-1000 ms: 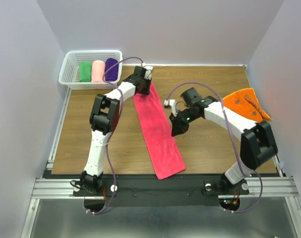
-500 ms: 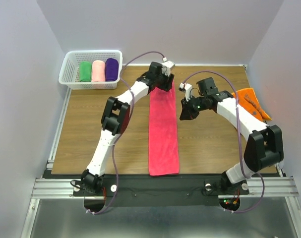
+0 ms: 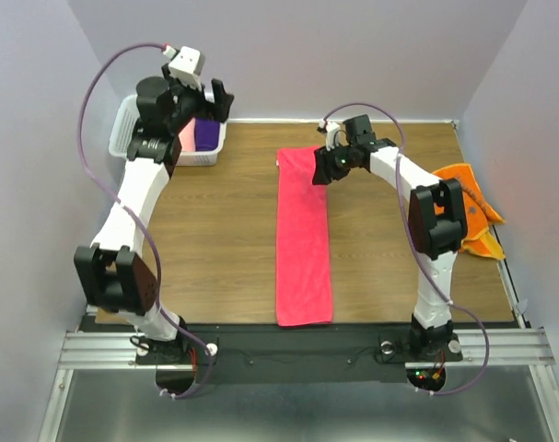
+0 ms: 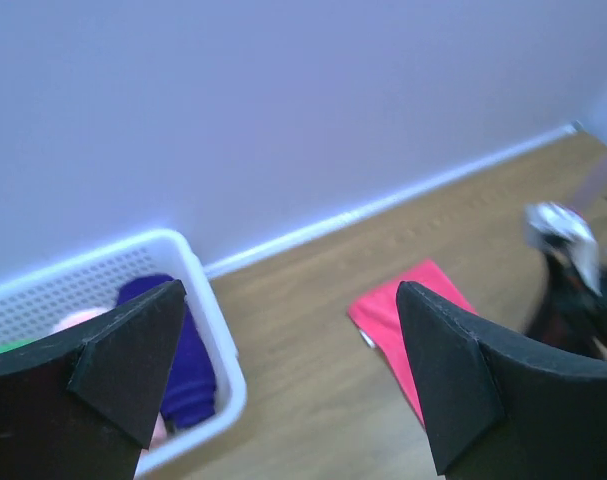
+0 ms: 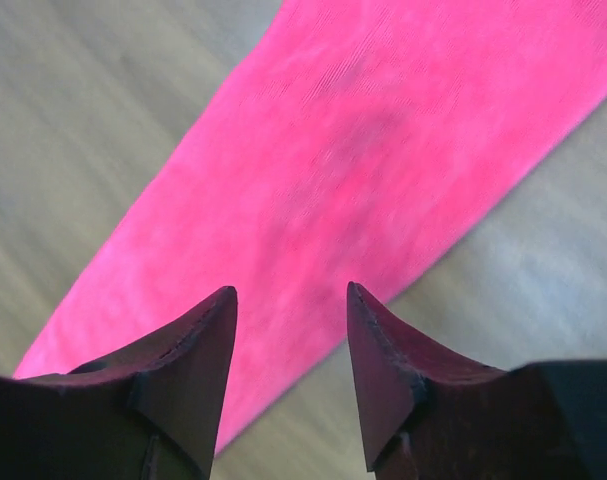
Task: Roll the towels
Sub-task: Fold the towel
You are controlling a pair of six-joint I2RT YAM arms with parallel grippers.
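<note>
The hot-pink towel (image 3: 304, 239) lies flat as a long narrow strip running from the table's far side to its near edge. My right gripper (image 3: 323, 171) hovers over the strip's far right corner, jaws open (image 5: 291, 290) with only pink cloth (image 5: 383, 150) below and nothing between them. My left gripper (image 3: 218, 99) is raised high beside the basket, jaws wide open (image 4: 288, 288) and empty. The orange towel (image 3: 466, 184) lies crumpled at the right edge, partly behind the right arm.
A white basket (image 3: 198, 157) stands at the far left corner, mostly hidden by the left arm. It holds a purple roll (image 4: 178, 355) and a pale pink roll (image 3: 184, 135). Walls close in on three sides.
The left gripper has opened and let go of the pink towel's far end. The left arm swung up and left to the basket. The towel now lies straight.
</note>
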